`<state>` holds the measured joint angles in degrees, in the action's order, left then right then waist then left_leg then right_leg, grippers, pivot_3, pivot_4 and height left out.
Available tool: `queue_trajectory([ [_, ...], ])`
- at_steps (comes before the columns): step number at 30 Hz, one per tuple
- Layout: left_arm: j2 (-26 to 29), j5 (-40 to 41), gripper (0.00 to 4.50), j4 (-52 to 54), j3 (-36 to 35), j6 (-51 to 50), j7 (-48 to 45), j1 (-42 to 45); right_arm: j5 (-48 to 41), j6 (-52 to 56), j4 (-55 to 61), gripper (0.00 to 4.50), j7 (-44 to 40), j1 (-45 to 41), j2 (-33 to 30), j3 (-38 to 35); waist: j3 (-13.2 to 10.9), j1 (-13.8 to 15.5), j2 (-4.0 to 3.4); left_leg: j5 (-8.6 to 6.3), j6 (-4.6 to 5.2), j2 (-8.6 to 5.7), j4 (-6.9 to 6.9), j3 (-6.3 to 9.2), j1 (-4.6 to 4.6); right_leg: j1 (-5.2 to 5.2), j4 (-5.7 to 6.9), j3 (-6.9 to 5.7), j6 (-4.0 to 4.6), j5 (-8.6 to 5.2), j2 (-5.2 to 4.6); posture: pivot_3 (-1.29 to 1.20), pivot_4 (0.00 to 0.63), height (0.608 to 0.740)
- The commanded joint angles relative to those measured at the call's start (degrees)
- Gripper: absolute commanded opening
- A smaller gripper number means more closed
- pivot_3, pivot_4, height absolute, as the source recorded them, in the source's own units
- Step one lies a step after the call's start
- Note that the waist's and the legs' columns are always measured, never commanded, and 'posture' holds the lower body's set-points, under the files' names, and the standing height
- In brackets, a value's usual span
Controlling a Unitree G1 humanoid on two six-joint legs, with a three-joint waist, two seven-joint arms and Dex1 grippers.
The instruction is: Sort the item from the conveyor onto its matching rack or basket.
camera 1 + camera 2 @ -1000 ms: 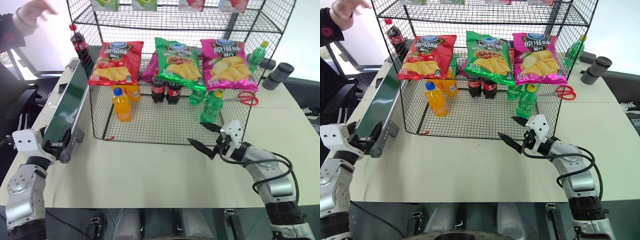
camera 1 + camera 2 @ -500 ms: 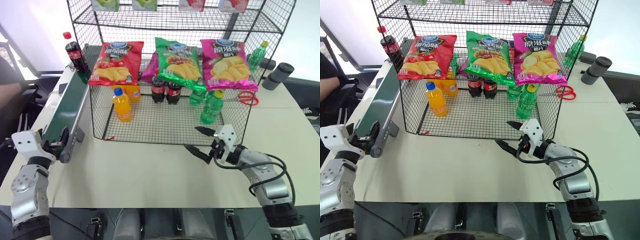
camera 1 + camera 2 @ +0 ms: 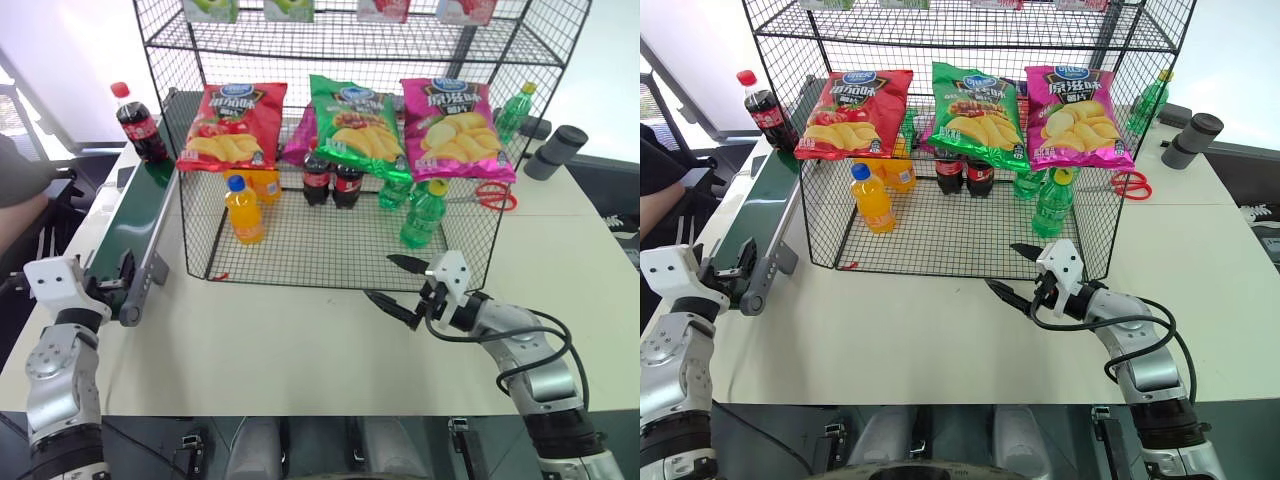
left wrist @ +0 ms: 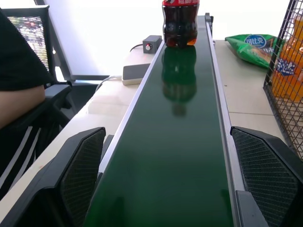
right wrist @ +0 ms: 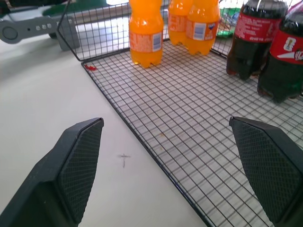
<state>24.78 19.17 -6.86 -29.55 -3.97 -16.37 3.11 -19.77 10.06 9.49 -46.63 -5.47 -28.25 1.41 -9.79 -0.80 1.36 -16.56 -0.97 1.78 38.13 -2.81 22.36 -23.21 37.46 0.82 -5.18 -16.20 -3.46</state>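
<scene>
White tabletop (image 3: 300, 350) carries everything: the conveyor (image 3: 135, 215) along the robot's left edge and the black wire rack (image 3: 340, 150) in the middle. The cola bottle (image 3: 131, 122) stands upright on the far end of the belt, dead ahead of the left gripper (image 4: 165, 189) and well apart from it; that gripper sits at the near end of the belt with its jaws spread wide, one on each side rail, holding nothing. The right gripper (image 3: 400, 285) hovers just before the rack's open front edge, jaws also wide apart and empty, with the mesh floor between and beyond them.

By my reading the task is barely begun: the bottle is not yet grasped, and lifting it and setting it beside its like in the rack are all left.

Counted in the rack: two cola bottles (image 3: 332, 180), at least two orange-drink bottles (image 3: 244, 210), two green bottles (image 3: 420, 215) inside and one green bottle (image 3: 512, 110) behind, three crisp bags (image 3: 350, 125). Red scissors (image 3: 490, 197) lie beyond the mesh.
</scene>
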Motion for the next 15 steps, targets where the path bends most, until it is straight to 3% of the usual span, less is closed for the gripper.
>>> queue_trajectory([
  [1, 0.61, -0.57, 4.5, -0.52, 0.18, 1.81, -0.01, 1.0, -1.93, 0.67, 3.9, 4.43, 0.26, 0.2, 0.25, -1.11, 0.0, 0.02, 0.0, 0.0, 0.0, 0.0, 0.0, 0.0, 0.0, 0.0, 0.0, 0.0, 0.0, 0.0, 0.0, 0.0, 0.15, 0.74],
  [15, 0.84, -1.37, 4.5, -4.17, 1.49, 4.25, -0.31, 2.76, -6.64, 7.57, 14.45, 4.43, -0.62, -0.41, 1.07, 3.4, 0.01, -0.01, 0.02, 0.0, 0.0, 0.0, 0.0, 0.01, 0.01, -0.01, 0.0, -0.02, 0.0, 0.0, -0.02, 0.0, 0.15, 0.74],
])
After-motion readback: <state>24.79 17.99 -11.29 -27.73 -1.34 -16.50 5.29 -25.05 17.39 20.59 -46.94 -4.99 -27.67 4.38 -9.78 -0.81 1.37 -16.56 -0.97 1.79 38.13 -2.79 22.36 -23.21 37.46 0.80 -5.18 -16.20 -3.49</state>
